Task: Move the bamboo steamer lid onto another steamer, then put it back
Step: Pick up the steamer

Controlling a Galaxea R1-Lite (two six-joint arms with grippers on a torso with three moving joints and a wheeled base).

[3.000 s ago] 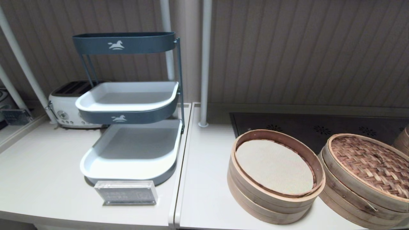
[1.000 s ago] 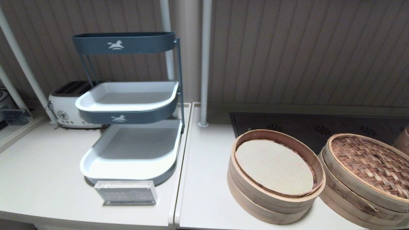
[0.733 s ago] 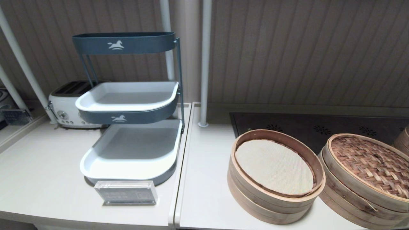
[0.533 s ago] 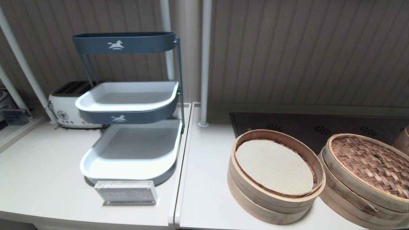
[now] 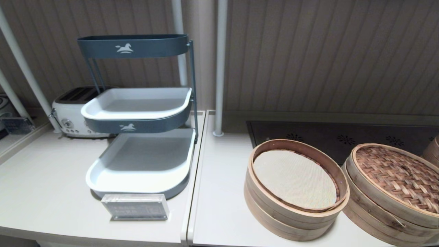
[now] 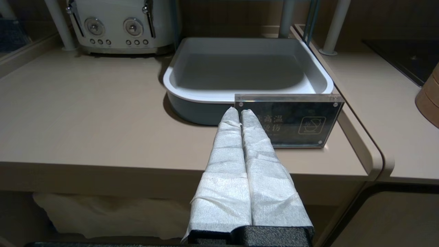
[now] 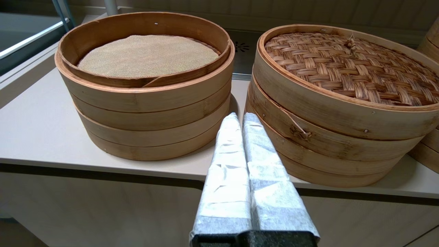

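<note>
A bamboo steamer lid [image 5: 398, 178] [image 7: 349, 68], woven reddish-brown with a pale hoop rim and a small dark knot, sits on the shallower banded steamer [image 5: 370, 212] [image 7: 325, 144] at the right. A thin sliver [image 7: 298, 127] sticks out of that steamer's wall. Left of it stands the taller steamer [image 5: 295, 212] [image 7: 147, 103], uncovered, with a white mesh liner [image 5: 295, 178] inside. My right gripper [image 7: 240, 116] is shut and empty, low before the counter edge, pointing at the gap between the two steamers. My left gripper [image 6: 240, 112] is shut and empty in front of the sign. Neither gripper shows in the head view.
A tiered grey and white tray rack [image 5: 137, 137] and a white toaster [image 5: 72, 113] stand at the left. An acrylic sign [image 5: 135, 207] [image 6: 291, 120] is near the front edge. A dark hob panel [image 5: 343, 137] lies behind the steamers. Part of a third steamer [image 5: 432, 151] shows at the right edge.
</note>
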